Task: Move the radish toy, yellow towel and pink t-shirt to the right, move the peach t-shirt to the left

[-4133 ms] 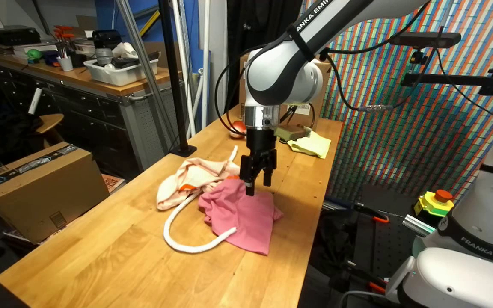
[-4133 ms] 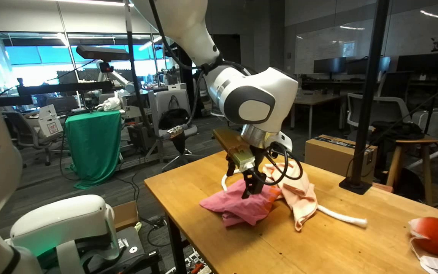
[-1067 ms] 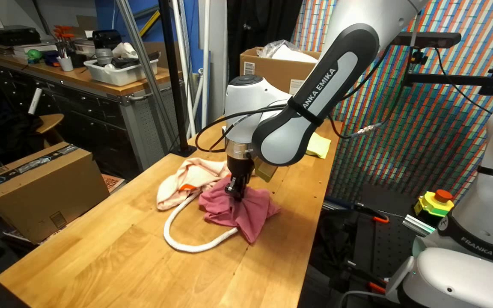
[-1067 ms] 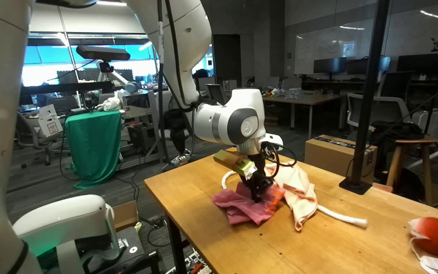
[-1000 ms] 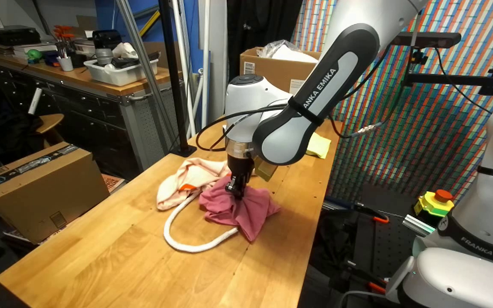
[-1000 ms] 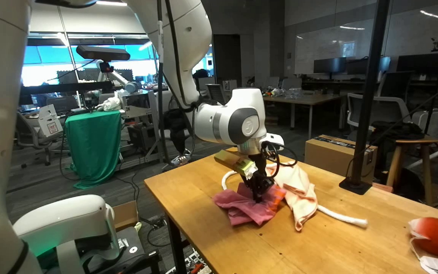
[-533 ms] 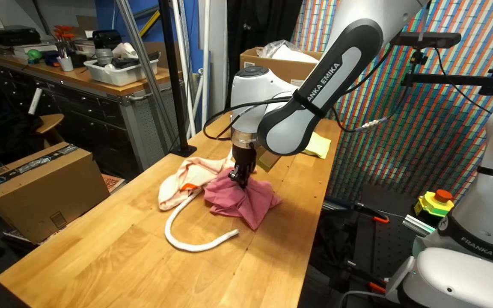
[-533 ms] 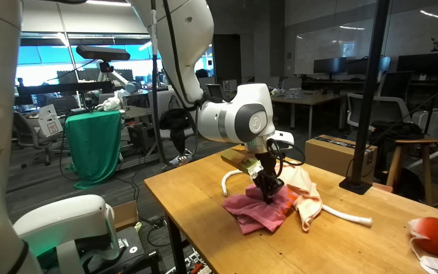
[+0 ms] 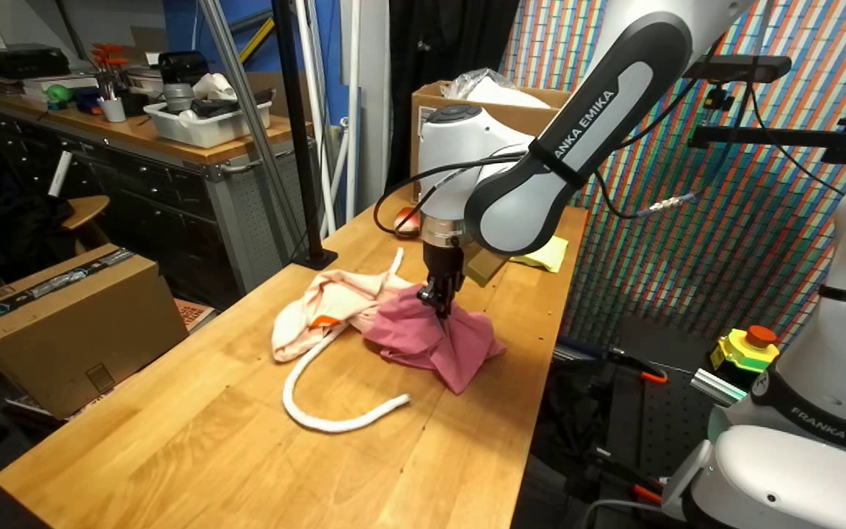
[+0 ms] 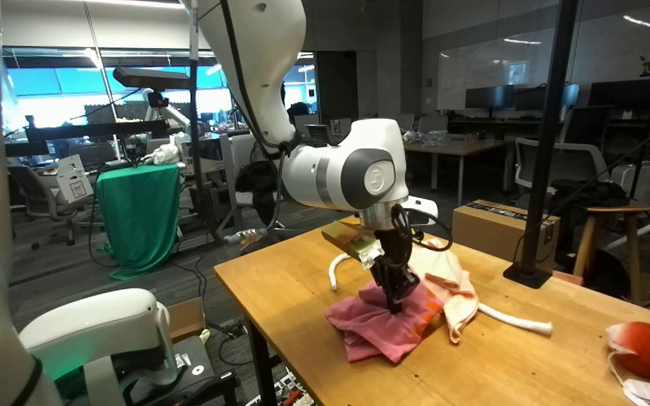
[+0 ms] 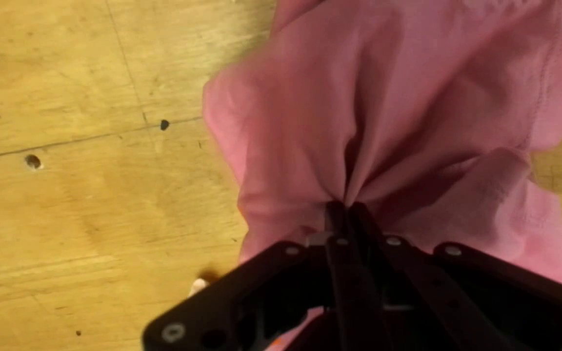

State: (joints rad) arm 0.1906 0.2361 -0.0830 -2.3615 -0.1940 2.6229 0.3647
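Note:
My gripper [image 11: 347,204] is shut on a pinch of the pink t-shirt [image 11: 286,112], and folds fan out from the fingertips in the wrist view. The bunched pink t-shirt [image 9: 467,349] still rests on the table, touching the peach t-shirt [image 9: 335,297] beside it. That peach t-shirt [image 10: 452,282] lies crumpled with a corner stretched out. Farther up the table, the yellow towel [image 9: 549,255] is partly covered by the arm. The radish toy [image 10: 649,349], red with a white tip and a tag, lies near the table's far end, apart from the cloths.
A white rope [image 9: 342,425] curves out from under the peach t-shirt, its free end close to the pink one. A cardboard box [image 9: 493,121] stands at the table's far end. The black pole [image 10: 542,146] rises from the table's edge.
Over four seconds the gripper has turned, come down and shut on the pink t-shirt. During the last second it has dragged the shirt up the table, away from the rope's end.

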